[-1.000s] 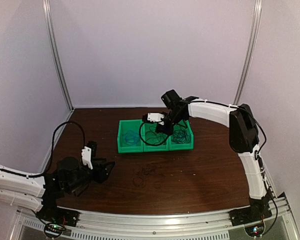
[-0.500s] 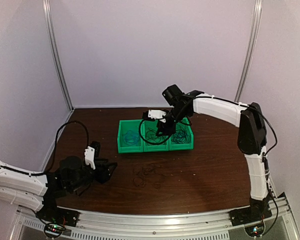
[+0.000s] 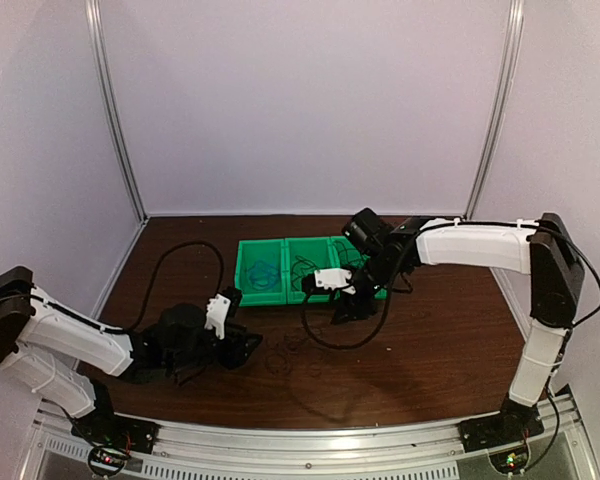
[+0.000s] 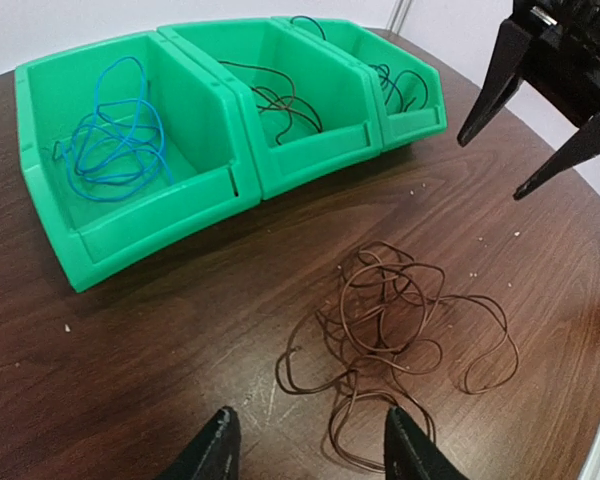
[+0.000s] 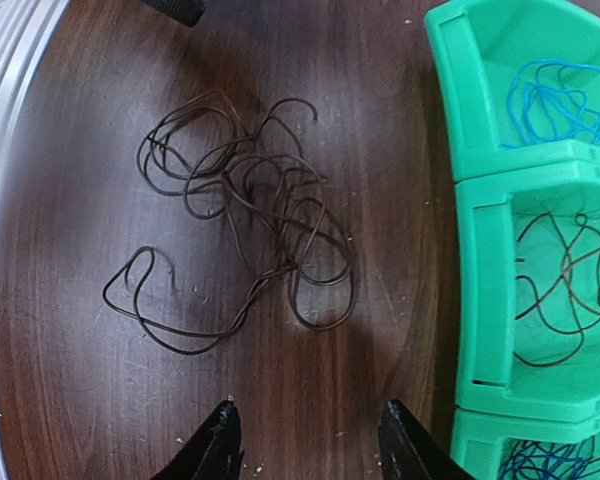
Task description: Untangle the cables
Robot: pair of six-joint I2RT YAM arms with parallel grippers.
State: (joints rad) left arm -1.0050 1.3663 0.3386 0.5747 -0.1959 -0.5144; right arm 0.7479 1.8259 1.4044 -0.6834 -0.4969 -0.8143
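A tangle of thin dark cables lies on the brown table in front of the green bins. My left gripper is open just short of the tangle, with one loop lying by its right finger and nothing held. My right gripper is open and empty, low between the tangle and the bins. A blue cable fills the left bin, a dark cable lies in the middle bin, and mixed ones in the right bin.
The right arm's thick black cable hangs in a loop over the table near the tangle. The left arm's thick black cable arcs above the table's left side. A metal rail runs along the near edge.
The right gripper has opened and swung from above the bins down to the table in front of them. My left arm has reached right, up to the tangle.
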